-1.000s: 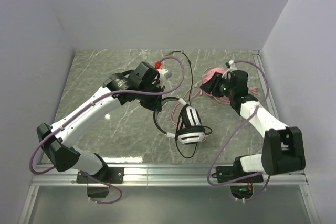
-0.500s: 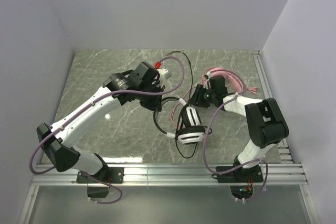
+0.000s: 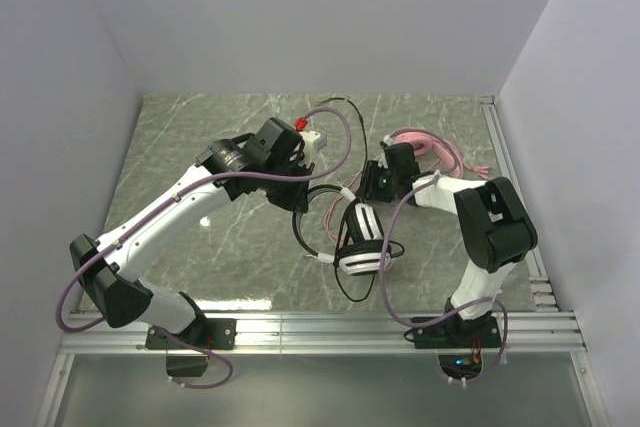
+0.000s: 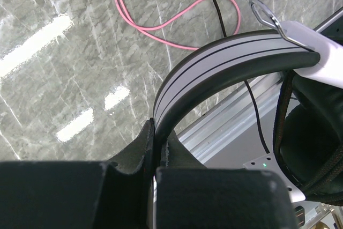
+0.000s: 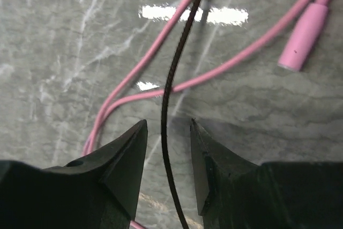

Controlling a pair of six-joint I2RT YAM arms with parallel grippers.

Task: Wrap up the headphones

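We find left jaws pinching the headband [image 4: 214, 61]; right jaws spread astride the black cable [image 5: 163, 116]. We advise closing clear of the pink cable [image 5: 301, 38].

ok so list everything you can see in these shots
black and white headphones: one, black and white, middle of the table, headband in the left gripper
pink headphones: one, pink, far right, partly hidden behind the right arm
black cable: one, black, runs loose between the right gripper's fingers
pink cable: one, pink, looped on the table under the right gripper
pink plug: one, pink, lying on the table
table: one, grey-green marble
rail: one, silver, near edge
left gripper: one, black, shut on the headband
right gripper: one, black, open, astride the black cable
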